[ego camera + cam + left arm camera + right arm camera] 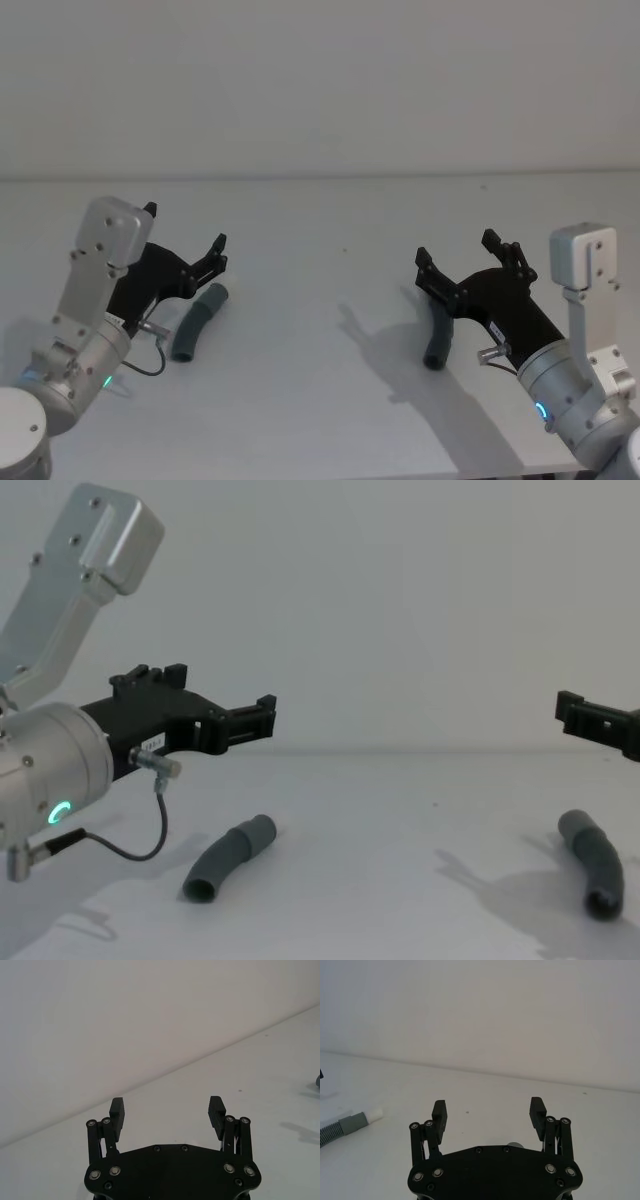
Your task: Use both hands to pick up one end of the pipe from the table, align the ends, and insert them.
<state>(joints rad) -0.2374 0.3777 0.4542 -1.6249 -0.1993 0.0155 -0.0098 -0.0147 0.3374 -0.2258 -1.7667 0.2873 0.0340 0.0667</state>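
Two dark grey pipe pieces lie on the white table (320, 300). One pipe piece (197, 320) (230, 858) lies at the left, just below and beside my left gripper (185, 228) (225, 695) (167, 1110), which hovers open and empty. The other pipe piece (438, 340) (592, 875) lies at the right, partly under my right gripper (456, 248) (488, 1110) (590, 715), which is also open and empty above the table. The right wrist view shows a ribbed piece (332, 1130) with a grey cuff (352, 1122) and a white tip (374, 1114).
A plain wall rises behind the table's far edge (320, 178). Bare white surface lies between the two pipe pieces. A thin black cable (150, 840) loops under my left wrist.
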